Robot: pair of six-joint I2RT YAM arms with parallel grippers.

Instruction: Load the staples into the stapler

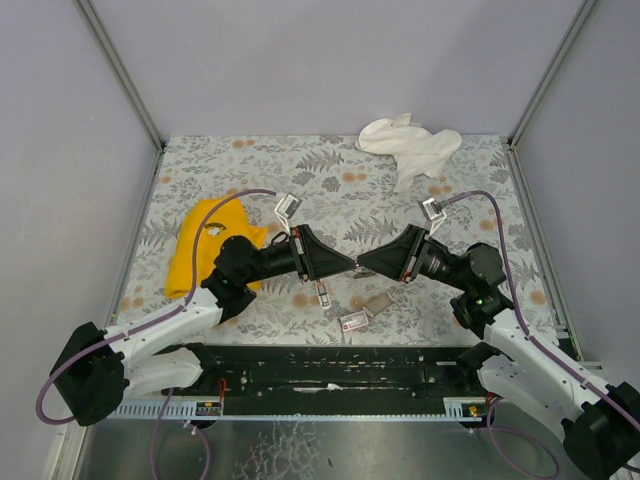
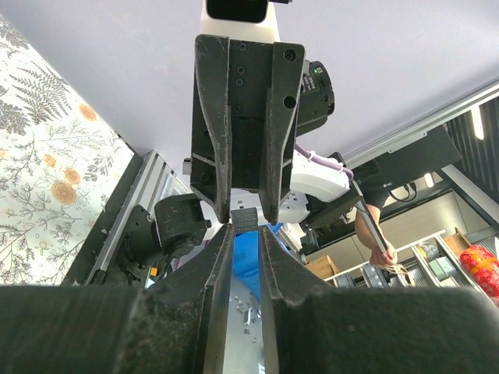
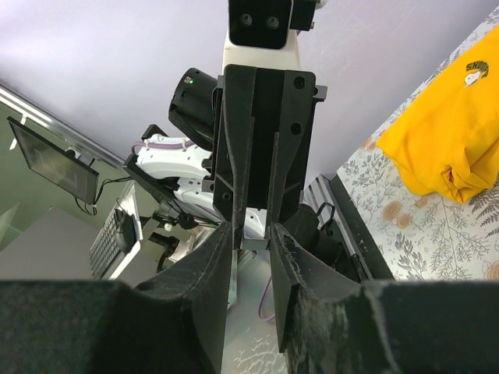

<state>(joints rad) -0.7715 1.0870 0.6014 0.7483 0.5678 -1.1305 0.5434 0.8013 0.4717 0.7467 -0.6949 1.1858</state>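
Fern-print tabletop (image 1: 300, 170), both arms raised, tips nearly meeting. Left tool (image 1: 348, 263) pinched shut, contents unclear. Right tool (image 1: 364, 265) has a narrow gap with a small grey ridged bit (image 2: 245, 220) at its tips, grip unclear. Staple box (image 1: 353, 321) lies below, tray (image 1: 378, 303) beside it, pinkish stapler (image 1: 322, 293) near.

Table cover (image 1: 350, 190): fern print, matt; cloth or vinyl, cannot tell.
Yellow cloth (image 1: 205, 250): soft fabric, matt, thick folded edges.
White cloth (image 1: 410, 145): crumpled fabric, matt.
Left gripper (image 2: 245, 234), right gripper (image 3: 251, 234): black plastic, dull finish. Fingers (image 3: 296, 296) are grainy and rough-surfaced.
Staples box (image 1: 353, 321): dull reddish card with a pale paper label.
Frame posts (image 1: 120, 75): pale metal, satin sheen.
Near floor (image 1: 330, 450): brushed metal plate with faint reflections.
Cables (image 1: 250, 191): smooth purple sheath.
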